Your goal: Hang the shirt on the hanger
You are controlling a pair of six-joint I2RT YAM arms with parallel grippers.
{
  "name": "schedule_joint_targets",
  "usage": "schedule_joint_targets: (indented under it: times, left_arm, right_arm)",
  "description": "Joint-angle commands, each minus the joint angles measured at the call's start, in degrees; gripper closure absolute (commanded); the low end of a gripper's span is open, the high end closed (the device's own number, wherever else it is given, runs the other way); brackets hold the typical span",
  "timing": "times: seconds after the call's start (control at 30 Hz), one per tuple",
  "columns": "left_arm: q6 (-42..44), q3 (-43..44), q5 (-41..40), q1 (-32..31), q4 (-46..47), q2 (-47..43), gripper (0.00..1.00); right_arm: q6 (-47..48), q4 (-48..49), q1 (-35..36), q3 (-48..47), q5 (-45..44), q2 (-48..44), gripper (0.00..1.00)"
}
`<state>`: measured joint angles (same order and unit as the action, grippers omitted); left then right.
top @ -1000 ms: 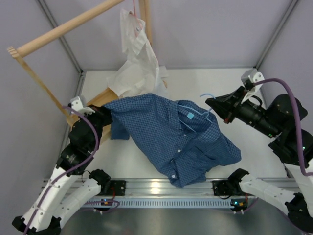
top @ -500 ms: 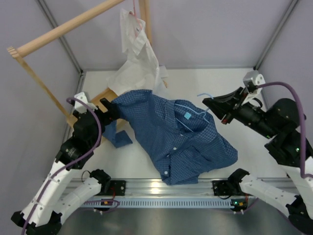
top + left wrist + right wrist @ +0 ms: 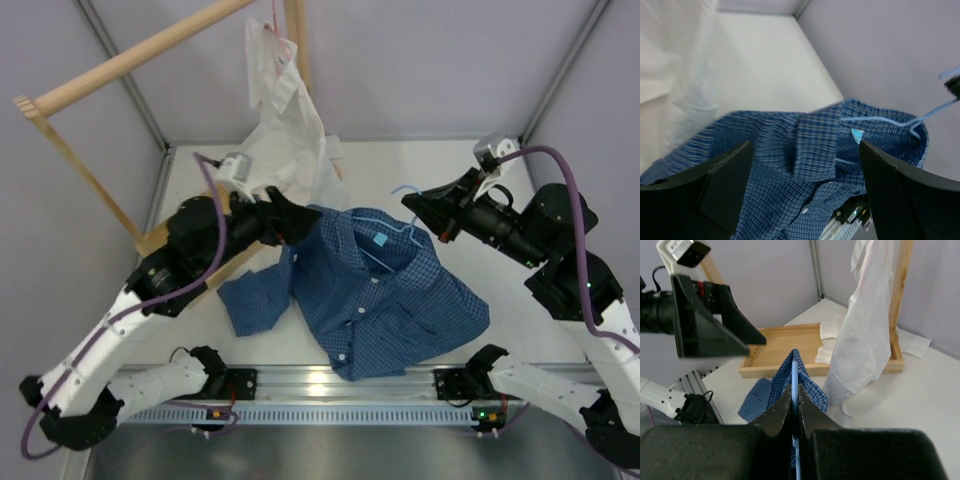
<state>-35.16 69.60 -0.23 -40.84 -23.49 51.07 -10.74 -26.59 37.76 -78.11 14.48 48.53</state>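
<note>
Top view. Left pincer (image 3: 292, 216) has its jaws spread wide and hovers over the far-left edge of the shirt (image 3: 385, 295), near one shoulder. It holds nothing. Right pincer (image 3: 412, 208) is clamped on the hanger (image 3: 402, 189), close under the hook. The shirt hangs crumpled from the hanger above the white surface (image 3: 400, 160), collar toward the far side, one sleeve flopped out to the left. The hanger wire lies across the open collar; cannot tell whether it sits inside the shoulders. Behind, a white shirt (image 3: 285, 110) hangs from a wooden rack (image 3: 130, 60), its tail reaching the surface.

Left wrist view. The two fingers (image 3: 722, 187) stand well apart and frame the checked cloth below, with none of it gripped. The thin blue wire crosses the collar, just beside a small light-blue label (image 3: 857, 135).

Right wrist view. The fingers are pressed together on the pale-blue wire, which runs away from them into the blue cloth. A wooden tray (image 3: 780, 347) lies beyond the shirt. The white shirt hangs at right. The left arm's spread fingers show at upper left.
</note>
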Motion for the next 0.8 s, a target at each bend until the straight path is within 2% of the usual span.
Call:
schedule_joint_targets:
  times: [0.0, 0.07, 0.2, 0.3, 0.33, 0.4, 0.43, 0.47, 0.57, 0.77]
  left_arm:
    - [2.89, 3.68, -13.61, -14.06, 2.31, 6.56, 0.1]
    - [2.99, 4.75, -19.25, -18.55, 1.87, 9.39, 0.1]
    - [1.93, 5.63, -25.07, -22.52, 1.95, 15.1, 0.12]
    - [1.85, 5.37, -29.54, -23.58, 1.95, 16.95, 0.25]
    - [1.76, 4.85, -30.7, -23.58, 1.95, 17.05, 0.33]
    - [1.76, 4.4, -32.89, -23.58, 1.95, 17.22, 0.4]
    - [1.85, 4.4, -33.17, -23.58, 2.04, 17.14, 0.46]
    - [1.93, 4.49, -33.26, -23.58, 1.95, 17.22, 0.65]
    - [2.02, 5.19, -31.24, -23.58, 2.13, 17.13, 1.0]
    - [2.99, 7.39, -26.14, -25.69, 2.22, 18.45, 1.0]
  right_arm:
    - [-1.21, 3.21, 0.65, -1.96, 0.11, 0.68, 1.0]
    - [-1.47, 3.47, 0.65, -1.52, 0.2, 1.04, 1.0]
    - [-1.47, 3.56, 1.35, -1.35, -0.77, 1.65, 1.0]
    - [-1.12, 3.3, 2.05, -1.52, -1.03, 1.83, 1.0]
    - [-1.12, 3.04, 2.14, -1.7, -1.03, 1.83, 1.0]
    - [-1.03, 2.95, 2.76, -1.7, -0.95, 1.65, 1.0]
    - [-0.95, 3.03, 2.93, -1.61, -0.86, 1.39, 1.0]
    - [-0.95, 2.95, 3.02, -1.52, -1.12, 1.39, 1.0]
    - [-0.95, 3.21, 3.2, -1.0, -1.82, 2.09, 1.0]
    - [-0.16, 5.32, 5.04, -0.38, -4.54, 5.6, 1.0]
